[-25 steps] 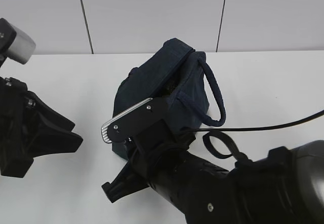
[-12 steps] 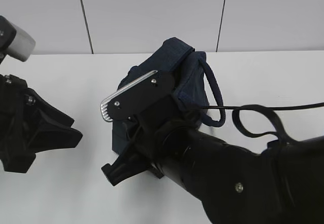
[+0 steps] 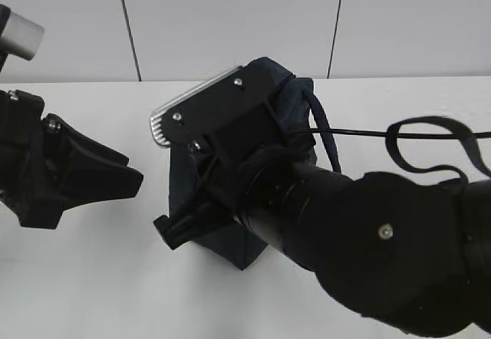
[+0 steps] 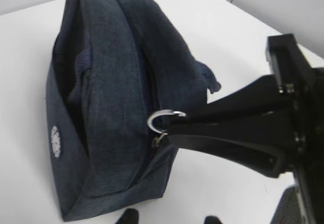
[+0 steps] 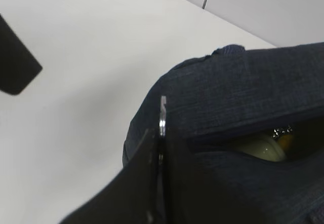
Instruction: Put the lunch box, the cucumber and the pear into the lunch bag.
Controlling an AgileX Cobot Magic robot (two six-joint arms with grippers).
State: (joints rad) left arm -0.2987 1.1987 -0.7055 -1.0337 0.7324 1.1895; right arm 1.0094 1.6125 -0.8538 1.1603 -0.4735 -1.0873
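The navy lunch bag (image 3: 219,235) stands on the white table, mostly behind my right arm; it fills the left wrist view (image 4: 106,97). My right gripper (image 5: 162,138) is shut on the metal ring pull (image 4: 161,118), seen edge-on in the right wrist view (image 5: 162,113). Through the open zipper gap I see the lunch box's pale green lid (image 5: 260,147) and a bit of the yellow-orange pear (image 5: 286,141) inside. The cucumber is hidden. My left gripper (image 4: 169,218) is open and empty just beside the bag's bottom corner, and shows at the left (image 3: 126,179).
The bag's padded loop handle (image 3: 322,128) hangs on its right side. A black cable (image 3: 430,128) loops over the right arm. A white wall (image 3: 230,17) runs behind the table's far edge.
My right gripper has risen with the ring pull. My left arm has shifted right, closer to the bag.
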